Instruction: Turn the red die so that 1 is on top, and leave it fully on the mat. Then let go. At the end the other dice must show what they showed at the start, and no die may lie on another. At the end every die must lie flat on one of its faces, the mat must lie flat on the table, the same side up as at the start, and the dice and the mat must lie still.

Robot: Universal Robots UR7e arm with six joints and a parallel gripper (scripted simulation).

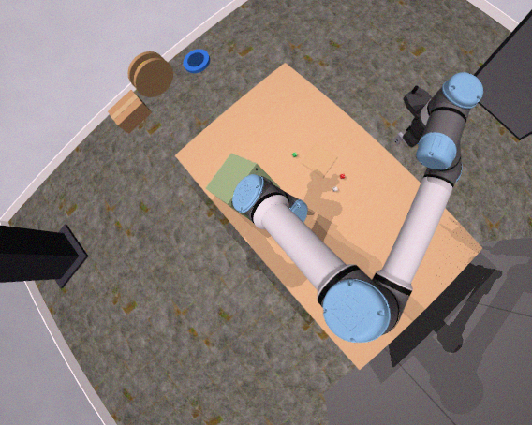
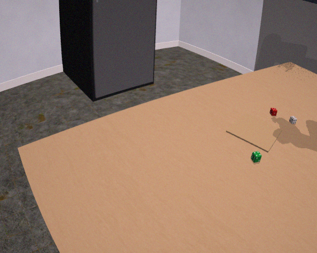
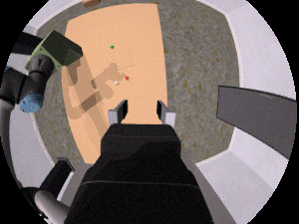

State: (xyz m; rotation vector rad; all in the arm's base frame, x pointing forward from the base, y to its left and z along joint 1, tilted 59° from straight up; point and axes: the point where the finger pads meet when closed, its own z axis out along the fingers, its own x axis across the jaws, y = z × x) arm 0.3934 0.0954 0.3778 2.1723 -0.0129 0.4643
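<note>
The red die (image 1: 342, 176) lies on the tan table, small and far from the gripper; it also shows in the exterior view (image 2: 273, 111) and the wrist view (image 3: 128, 78). Its top face is too small to read. The mat (image 2: 258, 136) is table-coloured and thin; only two dark edges show it, and I cannot tell whether the red die lies on it. The white die (image 2: 293, 120) sits close beside the red die. The green die (image 2: 256, 156) sits just off the mat's near corner. My gripper (image 1: 406, 136) (image 3: 142, 106) is high up by the table's right edge, open and empty.
A green box (image 1: 231, 180) stands at the table's left edge by the arm's shoulder. A dark cabinet (image 2: 113, 47) stands on the floor beyond the table. A brown cylinder (image 1: 150, 74), a cardboard box (image 1: 129, 111) and a blue ring (image 1: 196, 60) lie on the floor.
</note>
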